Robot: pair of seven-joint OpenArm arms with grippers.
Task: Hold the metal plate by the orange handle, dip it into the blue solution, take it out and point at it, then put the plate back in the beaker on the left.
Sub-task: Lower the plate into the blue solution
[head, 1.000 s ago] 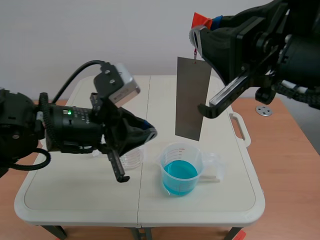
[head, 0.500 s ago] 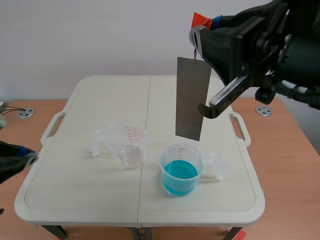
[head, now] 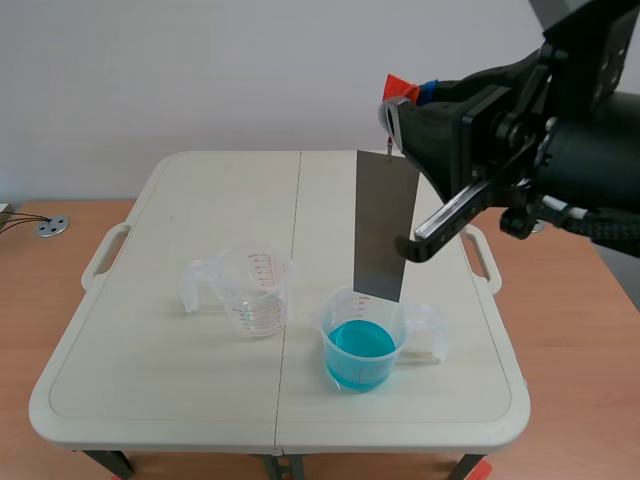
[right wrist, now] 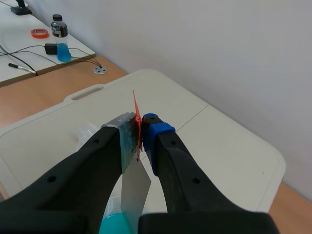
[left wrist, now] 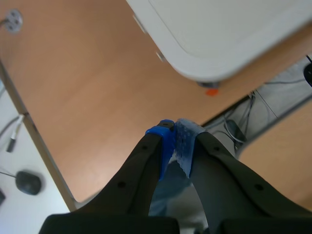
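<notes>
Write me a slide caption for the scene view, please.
Right gripper holds the metal plate over the blue solution.

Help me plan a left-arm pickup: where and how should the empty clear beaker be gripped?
Probably its handle, approached from the robot's left: the empty beaker stands upright with the handle jutting toward that side, thin enough for the jaws.

Bright, diffuse light fills every view. At the scene's lower middle, the blue beaker (head: 362, 345) casts a soft, faint shadow on the table (head: 150, 370). The plate (head: 383, 225) shows a dull sheen.
</notes>
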